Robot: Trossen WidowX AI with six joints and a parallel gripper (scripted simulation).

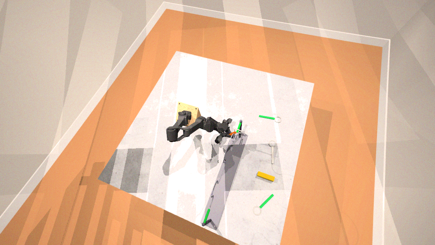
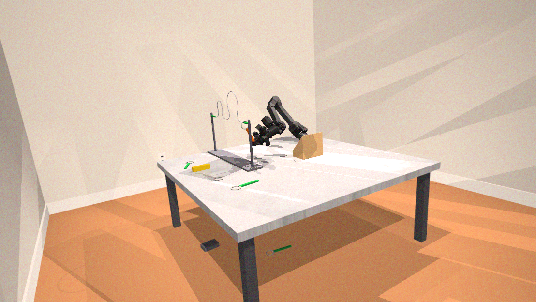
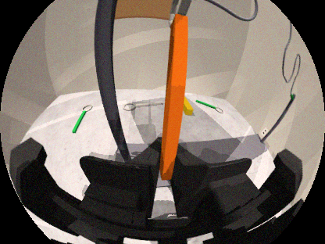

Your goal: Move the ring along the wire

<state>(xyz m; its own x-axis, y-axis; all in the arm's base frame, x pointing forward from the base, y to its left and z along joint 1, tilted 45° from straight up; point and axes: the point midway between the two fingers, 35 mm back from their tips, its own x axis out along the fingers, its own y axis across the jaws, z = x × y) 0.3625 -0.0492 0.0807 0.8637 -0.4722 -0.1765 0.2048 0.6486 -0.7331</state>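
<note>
My gripper [image 1: 229, 134] [image 2: 253, 141] [image 3: 163, 141] is shut on the orange handle [image 1: 233, 133] [image 2: 250, 134] [image 3: 176, 90] near its lower end. The handle leans up to the ring [image 2: 242, 127], which hangs around the wire at the near green part [image 1: 239, 126] [image 2: 245, 122]. That part is beside the near post [image 2: 250, 146] [image 3: 104, 59]. Whether the ring touches the wire is too small to tell. The grey wire [image 2: 230, 91] [image 3: 246, 19] runs in bends to the far green part [image 1: 206, 215] [image 2: 213, 116] [image 3: 292, 96] at the far post [image 2: 213, 135] [image 3: 279, 120].
The posts stand on a grey base plate [image 1: 216, 200]. Beyond it lie two green-handled rings [image 1: 266, 117] [image 1: 266, 200], a cream-handled ring [image 1: 272, 155] and a yellow block [image 1: 265, 176] [image 2: 201, 167]. A wooden wedge [image 2: 311, 146] stands at the arm's base.
</note>
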